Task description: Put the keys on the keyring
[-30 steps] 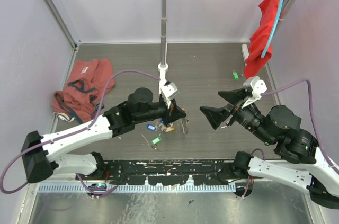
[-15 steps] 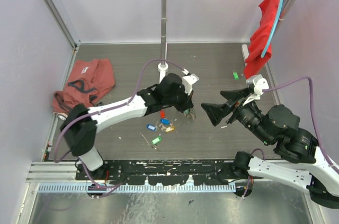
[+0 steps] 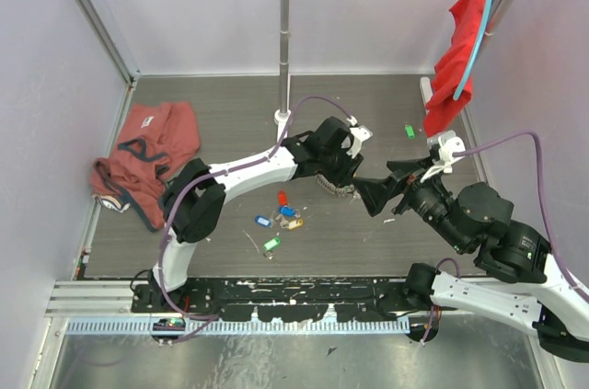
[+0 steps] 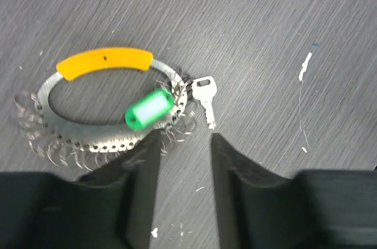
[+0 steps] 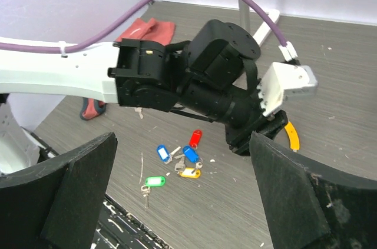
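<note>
The keyring (image 4: pixel 88 134), a silvery loop with an orange section (image 4: pixel 105 60), lies flat on the table. A green-tagged key (image 4: pixel 149 109) lies across its rim, with a bare metal key (image 4: pixel 206 99) beside it. My left gripper (image 4: pixel 184 143) hovers just near of the ring, open, with only bare table between its fingers. From above, the keyring (image 3: pixel 331 188) shows under the left wrist. Loose keys lie in a cluster: red (image 5: pixel 195 138), two blue (image 5: pixel 164 153), yellow (image 5: pixel 189 172), green (image 5: pixel 154 182). My right gripper (image 5: pixel 182 138) is wide open and empty, facing the left arm.
Another green-tagged key (image 3: pixel 409 131) lies at the back right. A red garment (image 3: pixel 147 154) is heaped at the left wall. The rack pole (image 3: pixel 283 40) stands behind the left arm, and a red cloth (image 3: pixel 460 58) hangs at the right.
The left arm swung right, away from the key cluster, carrying the keyring. Its jaws then opened and the ring now lies on the table. The right gripper stayed almost in place.
</note>
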`<state>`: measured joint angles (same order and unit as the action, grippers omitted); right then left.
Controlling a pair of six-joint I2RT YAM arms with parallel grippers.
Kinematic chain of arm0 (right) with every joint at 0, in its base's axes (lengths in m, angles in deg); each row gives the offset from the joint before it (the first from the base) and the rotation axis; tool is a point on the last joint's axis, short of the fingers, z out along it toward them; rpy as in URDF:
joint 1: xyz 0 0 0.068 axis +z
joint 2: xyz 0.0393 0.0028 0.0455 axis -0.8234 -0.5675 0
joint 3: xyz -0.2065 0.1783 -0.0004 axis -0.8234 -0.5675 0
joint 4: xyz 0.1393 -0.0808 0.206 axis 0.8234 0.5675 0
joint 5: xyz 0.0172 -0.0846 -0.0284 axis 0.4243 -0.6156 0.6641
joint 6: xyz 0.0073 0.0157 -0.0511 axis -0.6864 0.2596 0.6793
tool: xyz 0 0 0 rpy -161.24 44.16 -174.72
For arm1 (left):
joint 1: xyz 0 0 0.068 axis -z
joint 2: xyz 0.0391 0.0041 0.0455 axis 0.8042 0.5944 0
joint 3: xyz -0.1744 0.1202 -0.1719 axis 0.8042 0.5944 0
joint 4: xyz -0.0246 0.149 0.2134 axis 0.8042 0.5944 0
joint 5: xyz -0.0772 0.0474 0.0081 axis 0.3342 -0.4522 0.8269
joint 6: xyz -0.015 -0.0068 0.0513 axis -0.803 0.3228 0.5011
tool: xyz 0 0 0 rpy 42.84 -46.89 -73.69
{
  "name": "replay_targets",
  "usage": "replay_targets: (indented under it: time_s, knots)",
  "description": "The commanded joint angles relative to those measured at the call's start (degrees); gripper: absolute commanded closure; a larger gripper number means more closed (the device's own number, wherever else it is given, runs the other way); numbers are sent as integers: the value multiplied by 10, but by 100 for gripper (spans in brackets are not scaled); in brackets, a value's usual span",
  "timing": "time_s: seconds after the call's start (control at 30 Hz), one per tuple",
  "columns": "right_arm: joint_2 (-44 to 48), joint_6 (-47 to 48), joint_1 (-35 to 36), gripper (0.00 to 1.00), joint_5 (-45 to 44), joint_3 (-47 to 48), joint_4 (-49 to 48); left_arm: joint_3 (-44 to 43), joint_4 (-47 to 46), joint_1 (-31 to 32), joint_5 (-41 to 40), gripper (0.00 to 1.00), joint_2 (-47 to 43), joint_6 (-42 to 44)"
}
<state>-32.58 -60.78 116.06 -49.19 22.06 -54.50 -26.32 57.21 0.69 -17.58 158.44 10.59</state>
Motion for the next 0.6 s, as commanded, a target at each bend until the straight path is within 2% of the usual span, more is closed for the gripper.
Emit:
replay_targets:
  time_s: [0.0,0.13,0.3,0.4,0.57]
  knots:
    - [10,-28,0,0,-66,-5,7,-18,10,-8,7,48,-18,6]
    - [12,-45,1,0,-107,-8,21,18,-10,-15,2,36,-71,-2]
    - [6,-33,0,0,-120,-10,46,124,-64,-50,22,2,-185,-55]
    - [11,-27,0,0,-150,-24,50,197,-80,-61,-6,2,-278,-83]
    - [22,-16,0,0,-180,-34,46,299,-43,-63,-95,2,-415,-112]
